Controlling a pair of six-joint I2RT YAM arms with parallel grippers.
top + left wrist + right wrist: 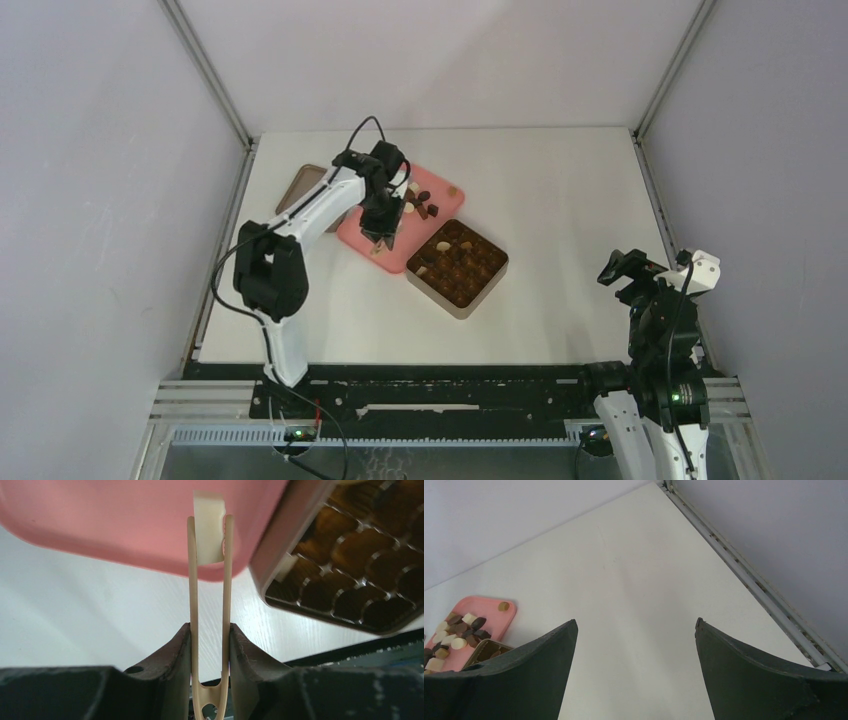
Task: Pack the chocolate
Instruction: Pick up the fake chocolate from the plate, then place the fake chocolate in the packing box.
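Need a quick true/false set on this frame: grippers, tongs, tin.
1. The left gripper is shut on the wooden tongs. True.
2. The tongs pinch a dark brown chocolate. False: they pinch a cream-white chocolate.
3. The right gripper is open and empty. True.
4. The tin stands on the pink tray. False: it stands on the table, beside the tray.

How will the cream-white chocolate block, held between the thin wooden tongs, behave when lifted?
The cream-white chocolate block looks small, so it is probably light. Its flat sides suit the thin wooden tongs, yet its smooth faces may slip. It seems unlikely to roll.
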